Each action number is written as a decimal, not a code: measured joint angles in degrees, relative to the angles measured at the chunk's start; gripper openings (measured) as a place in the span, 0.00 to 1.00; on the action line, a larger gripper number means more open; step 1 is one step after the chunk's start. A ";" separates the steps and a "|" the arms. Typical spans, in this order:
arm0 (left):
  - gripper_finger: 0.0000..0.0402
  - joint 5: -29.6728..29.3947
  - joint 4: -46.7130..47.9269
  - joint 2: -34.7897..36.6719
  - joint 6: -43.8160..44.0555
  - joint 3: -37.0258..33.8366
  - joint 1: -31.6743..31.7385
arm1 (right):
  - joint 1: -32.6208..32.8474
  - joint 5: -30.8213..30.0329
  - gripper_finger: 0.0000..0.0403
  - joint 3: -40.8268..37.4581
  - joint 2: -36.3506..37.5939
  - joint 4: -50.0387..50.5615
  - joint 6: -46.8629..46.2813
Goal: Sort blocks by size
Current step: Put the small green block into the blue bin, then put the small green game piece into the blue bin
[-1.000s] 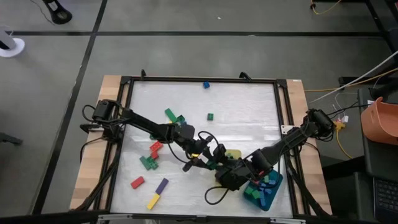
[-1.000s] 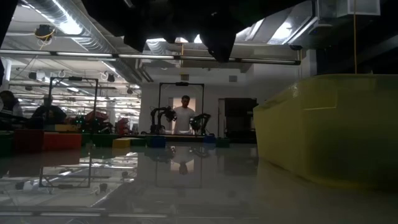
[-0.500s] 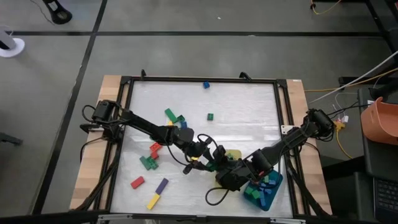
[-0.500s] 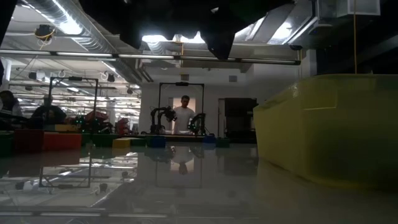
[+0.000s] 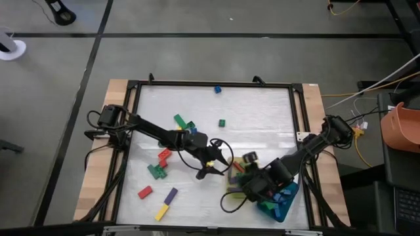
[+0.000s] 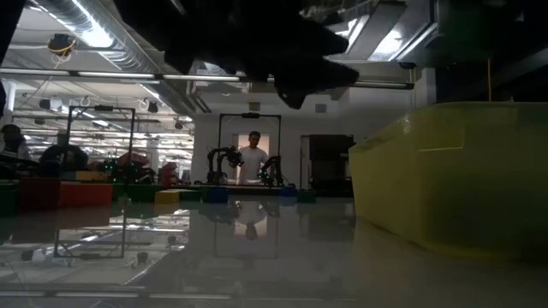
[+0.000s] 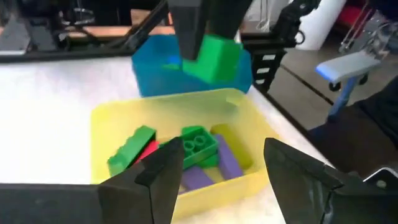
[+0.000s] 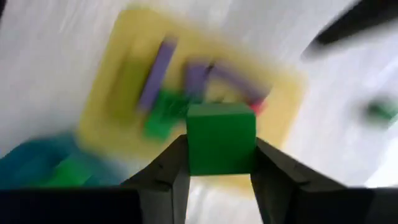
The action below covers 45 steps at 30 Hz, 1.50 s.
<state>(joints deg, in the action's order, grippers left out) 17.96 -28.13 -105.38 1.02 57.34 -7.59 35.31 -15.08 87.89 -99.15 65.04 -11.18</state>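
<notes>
My right gripper hangs above the yellow tray with a green block between its fingers. From the left wrist view that block shows high over the tray. My left gripper stands open at the tray's left side, nothing between its fingers. Green, purple and red blocks lie in the yellow tray. The teal tray near the front right holds blue and green blocks. Several loose blocks lie on the white table. My right gripper pinches the green block by two opposite sides between its two fingers. The fingers come from above, pointing steeply down. The block hangs lifted clear, over the yellow tray.
Loose blocks lie to the left: green ones, a red one, a purple one, a yellow one. A blue one sits at the far edge. A black frame borders the table. People stand in the room behind.
My right gripper has turned about its wrist and tipped steeper downward above the yellow tray, uncovering more of the tray and its blocks in the high view.
</notes>
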 joint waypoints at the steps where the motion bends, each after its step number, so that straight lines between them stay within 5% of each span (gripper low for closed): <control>1: 0.52 0.02 0.34 0.00 0.02 0.00 0.24 | 0.62 2.36 0.33 -0.07 0.00 2.60 -4.08; 6: 0.52 0.02 0.98 0.00 0.02 0.00 1.19 | 5.03 11.83 0.39 -2.32 0.00 10.64 -22.21; 12: 0.52 -0.27 0.98 0.00 0.02 0.00 1.84 | 10.83 17.69 0.39 -5.65 0.00 10.91 -33.30; 21: 0.52 -18.48 0.71 0.00 1.65 0.00 4.38 | 13.52 17.13 0.39 -8.05 -0.02 10.99 -43.96; 30: 0.52 -19.21 1.02 0.00 3.91 0.00 10.66 | 13.49 17.08 0.40 -11.44 -0.02 11.37 -46.75; 45: 0.52 -19.23 5.99 -0.75 3.44 0.06 20.49 | 13.31 12.70 0.63 -14.36 -0.02 12.80 -42.01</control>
<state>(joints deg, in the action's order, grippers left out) -1.28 -22.15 -106.13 4.46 57.40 12.90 48.62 -2.37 73.54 -99.18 77.85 -53.19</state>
